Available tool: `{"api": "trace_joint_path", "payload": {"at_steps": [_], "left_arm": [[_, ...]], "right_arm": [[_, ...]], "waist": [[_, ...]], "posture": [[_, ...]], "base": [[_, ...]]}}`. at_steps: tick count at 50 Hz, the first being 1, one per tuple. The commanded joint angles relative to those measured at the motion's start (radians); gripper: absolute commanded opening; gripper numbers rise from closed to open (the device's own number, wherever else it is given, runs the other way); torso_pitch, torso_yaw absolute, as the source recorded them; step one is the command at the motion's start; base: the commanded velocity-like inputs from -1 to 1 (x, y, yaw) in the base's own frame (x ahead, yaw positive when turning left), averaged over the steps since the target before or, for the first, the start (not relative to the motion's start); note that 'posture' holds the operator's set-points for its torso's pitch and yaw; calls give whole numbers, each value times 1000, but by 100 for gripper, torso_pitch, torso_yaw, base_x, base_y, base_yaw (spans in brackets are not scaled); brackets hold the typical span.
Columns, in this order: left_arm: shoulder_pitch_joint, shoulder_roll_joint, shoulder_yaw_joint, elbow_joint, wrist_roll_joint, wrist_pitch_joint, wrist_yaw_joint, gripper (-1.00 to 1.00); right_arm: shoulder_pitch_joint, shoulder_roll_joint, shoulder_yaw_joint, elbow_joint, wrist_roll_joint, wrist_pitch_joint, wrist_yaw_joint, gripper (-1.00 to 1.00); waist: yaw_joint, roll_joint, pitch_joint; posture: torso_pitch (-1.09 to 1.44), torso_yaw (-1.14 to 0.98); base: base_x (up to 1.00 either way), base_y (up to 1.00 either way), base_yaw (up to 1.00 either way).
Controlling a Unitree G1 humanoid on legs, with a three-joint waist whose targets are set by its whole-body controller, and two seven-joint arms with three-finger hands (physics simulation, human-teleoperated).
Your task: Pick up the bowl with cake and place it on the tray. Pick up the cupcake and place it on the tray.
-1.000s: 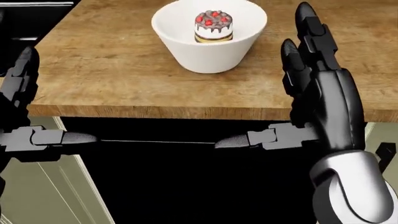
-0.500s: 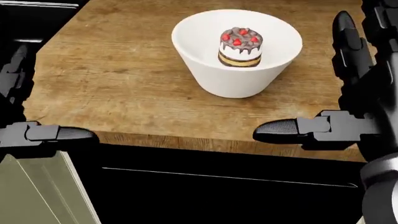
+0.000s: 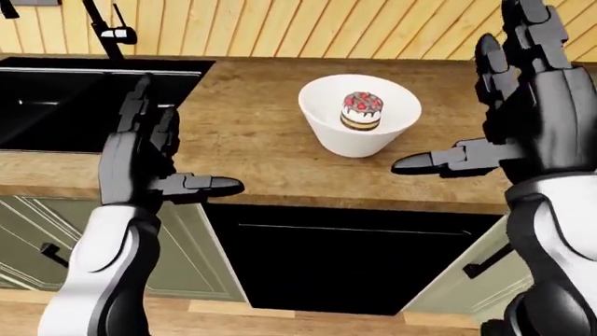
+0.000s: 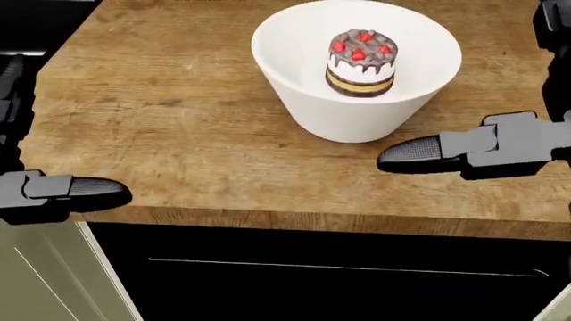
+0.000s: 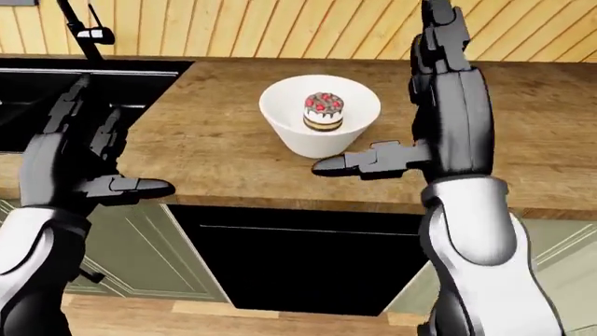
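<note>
The bowl with its cake sits on the wooden counter, at twelve o'clock from the robot. Judging by the hands' pose, only the right one prepares to grasp the cake: left hand at eight o'clock, right hand at three, fingers spread wide, touching nothing.
</note>
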Motion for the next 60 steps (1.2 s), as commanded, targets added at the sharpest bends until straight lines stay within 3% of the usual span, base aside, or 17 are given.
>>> {"api": "trace_joint_path", "payload": {"at_steps": [1, 5, 9, 11, 13, 16, 19, 24, 35, 53, 55, 60], "left_arm": [[-21, 10, 4, -26, -4, -20, 2, 100], [-20, 9, 8, -39, -12, -14, 6, 100], [-14, 8, 14, -40, -18, -17, 5, 100], [-7, 6, 20, -28, -22, -33, 5, 100], [-5, 7, 17, -34, -25, -30, 8, 100], [-3, 11, 19, -23, -25, -41, 4, 100], [0, 9, 17, -33, -30, -33, 11, 100], [4, 8, 14, -28, -26, -41, 9, 100], [-16, 17, 20, -31, -39, -24, 16, 100], [-9, 15, 17, -26, -37, -34, 13, 100], [-9, 14, 15, -18, -35, -42, 11, 100], [-3, 12, 17, -26, -40, -38, 10, 100]], "right_arm": [[-72, -33, 37, -31, -149, 33, 70, 100], [-171, -117, 228, -44, -463, 115, 232, 100], [-210, -49, 317, 41, -788, 35, 466, 100], [-207, 36, 311, 119, -959, -58, 589, 100], [-190, 125, 259, 209, -1075, -207, 660, 100], [-164, 216, 206, 282, -1188, -368, 722, 100], [-186, 279, 200, 310, -1275, -432, 786, 100], [-211, 333, 195, 384, -1340, -533, 794, 100], [-220, 384, 212, 558, -1367, -660, 702, 100], [-216, 385, 215, 807, -1292, -735, 553, 100], [-220, 382, 215, 819, -1293, -737, 551, 80], [-232, 368, 205, 880, -1286, -748, 513, 65]], "waist": [[1, -3, -20], [0, 1, -14], [-5, 6, -7], [-7, 9, -7], [-9, 13, -7], [-9, 19, -10], [-7, 24, -13], [-9, 35, -15], [-12, 40, -23], [-10, 36, -30], [-9, 36, -30], [-8, 35, -32]], "posture": [[0, 0], [0, 0], [0, 0], [0, 0], [0, 0], [0, 0], [0, 0], [0, 0], [0, 0], [0, 0], [0, 0], [0, 0]], "base": [[0, 0, 0], [0, 0, 0], [0, 0, 0], [0, 0, 0], [0, 0, 0], [0, 0, 0], [0, 0, 0], [0, 0, 0], [0, 0, 0], [0, 0, 0], [0, 0, 0], [0, 0, 0]]}}
